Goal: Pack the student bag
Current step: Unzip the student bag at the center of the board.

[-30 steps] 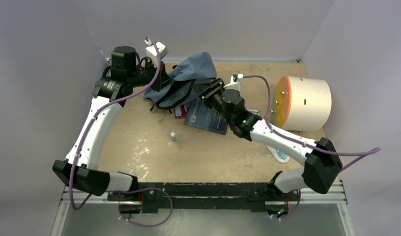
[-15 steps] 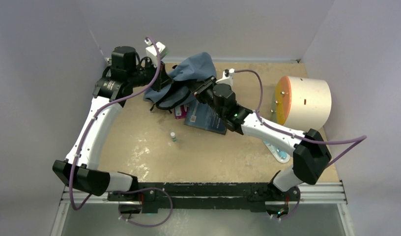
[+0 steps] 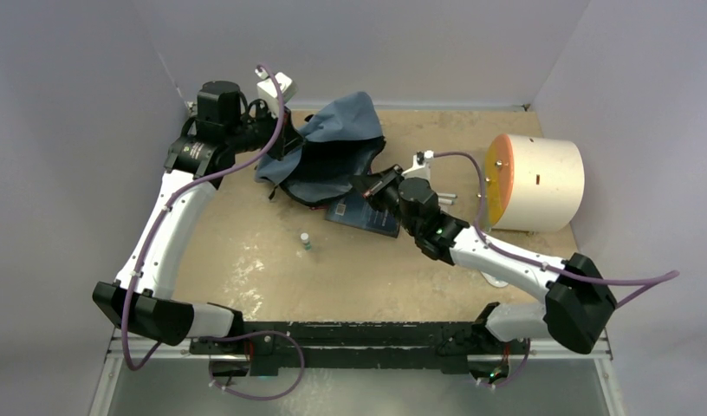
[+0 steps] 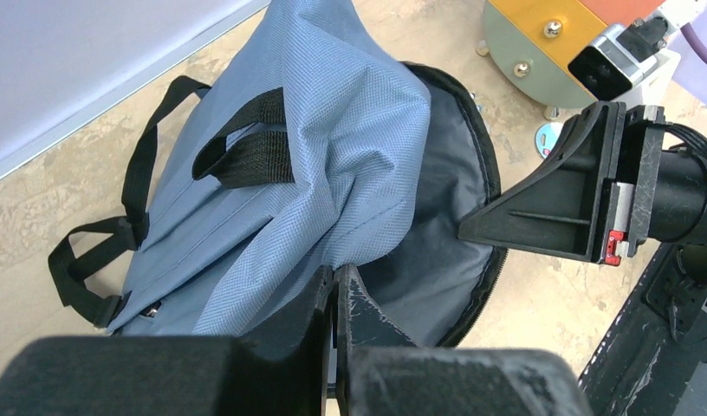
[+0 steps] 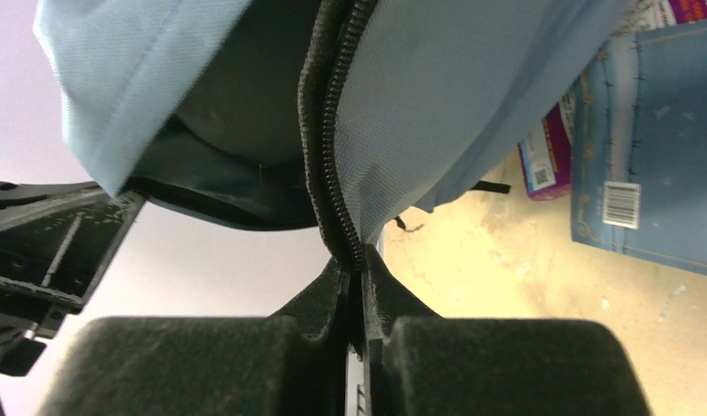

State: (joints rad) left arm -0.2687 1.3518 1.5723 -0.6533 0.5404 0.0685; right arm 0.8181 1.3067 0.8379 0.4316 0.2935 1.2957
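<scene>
Top: bag (image 3: 333,143) sits at the far middle of the table (image 3: 246,260). Its mouth faces the near side and the inside shows dark. The left gripper (image 3: 289,143) is at the bag's left edge and the right gripper (image 3: 365,184) is at the near-right rim of the mouth. Can't read the jaw state from up here. A blue book (image 3: 367,217) lies flat just near of the bag, partly under the right wrist. A small bottle (image 3: 306,241) stands alone, apart from the book. A white cylinder (image 3: 541,182) with an orange face lies on its side at the right, well apart from the bag.

Left wrist: the fingers are pressed together on a fold of grey-blue fabric at the mouth rim, so the left gripper is clamped on the bag. Black straps (image 4: 242,152) lie on the outer side. The mouth gapes, showing the dark lining (image 4: 437,260). The right gripper's black finger meets the opposite rim.

Right wrist: the fingers pinch the zipper (image 5: 324,130) edge with no gap, so the right gripper is clamped on the bag too. Fabric rises above the fingers. Beyond it the book lies on the table, with a pink box (image 5: 541,160) just beside it, partly under the bag.
</scene>
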